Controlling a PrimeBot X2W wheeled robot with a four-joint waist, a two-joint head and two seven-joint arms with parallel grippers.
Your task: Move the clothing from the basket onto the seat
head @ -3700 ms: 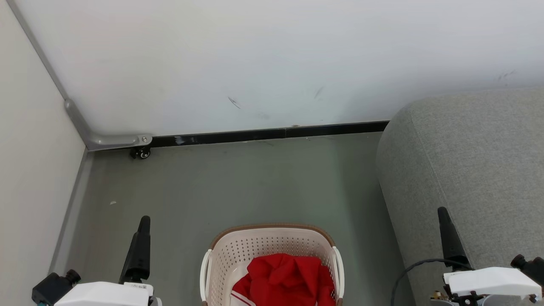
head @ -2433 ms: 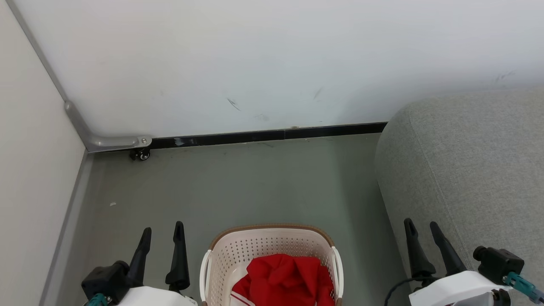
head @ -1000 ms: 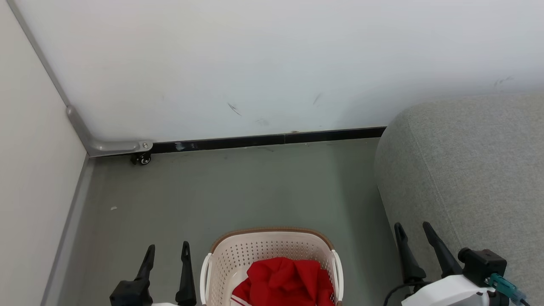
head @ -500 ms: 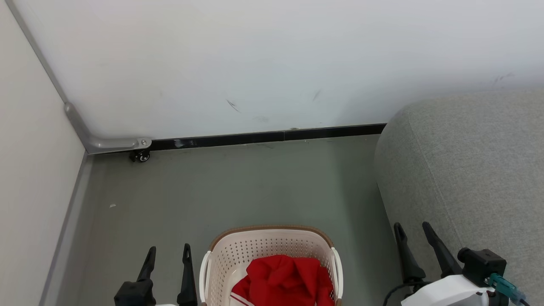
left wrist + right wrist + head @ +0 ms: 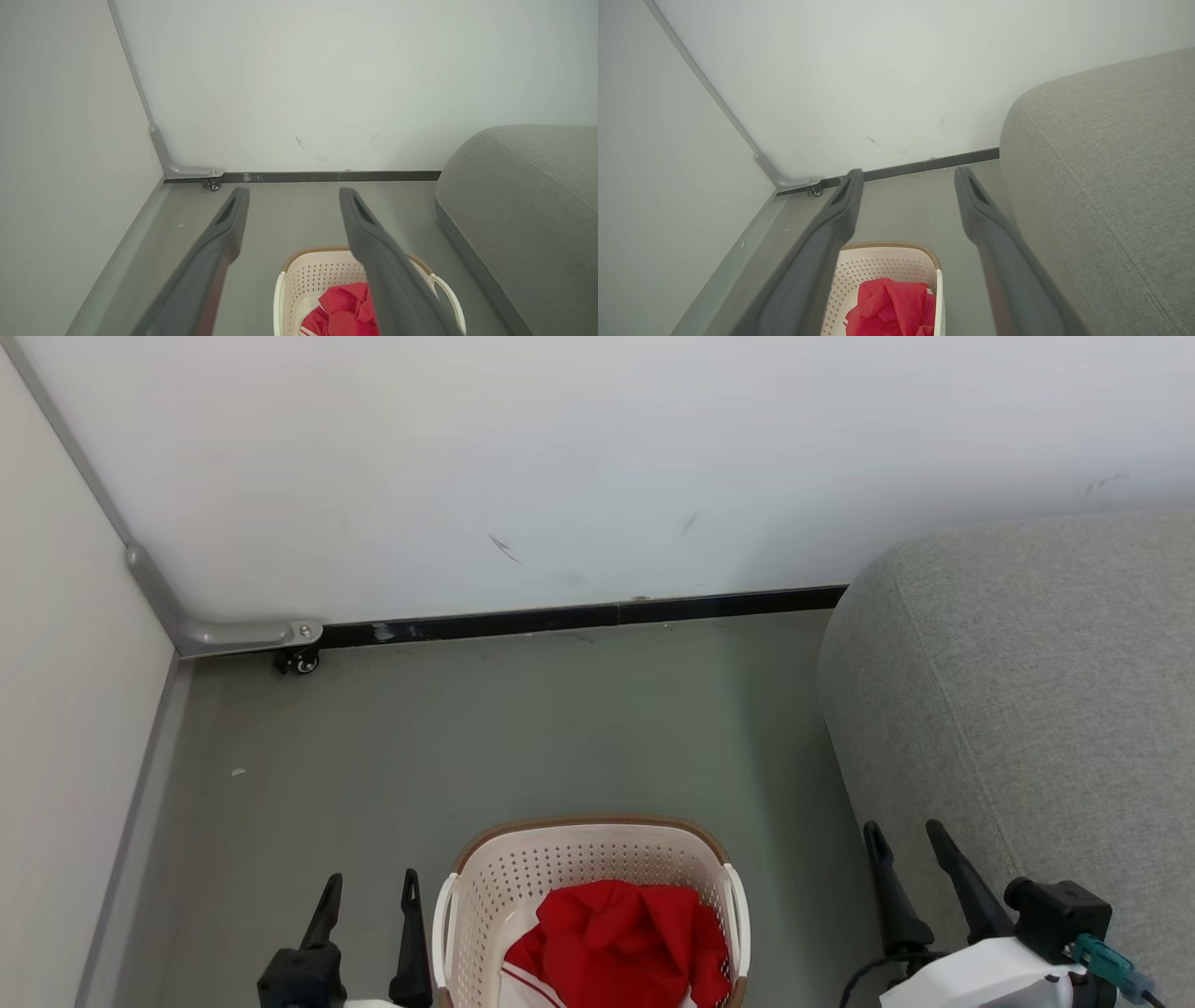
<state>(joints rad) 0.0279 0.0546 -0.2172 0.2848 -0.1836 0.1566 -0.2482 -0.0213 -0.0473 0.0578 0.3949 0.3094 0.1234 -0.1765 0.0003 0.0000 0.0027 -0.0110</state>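
Camera shifted | basket [image 5: 579, 882] on grey floor [image 5: 560, 728] | white wall [image 5: 560, 457], possibly scuffed

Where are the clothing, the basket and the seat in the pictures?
clothing [image 5: 621, 938]: head view, top of the red heap.
basket [image 5: 579, 873]: head view, perforated far wall.
seat [image 5: 1027, 691]: head view, grey top surface.
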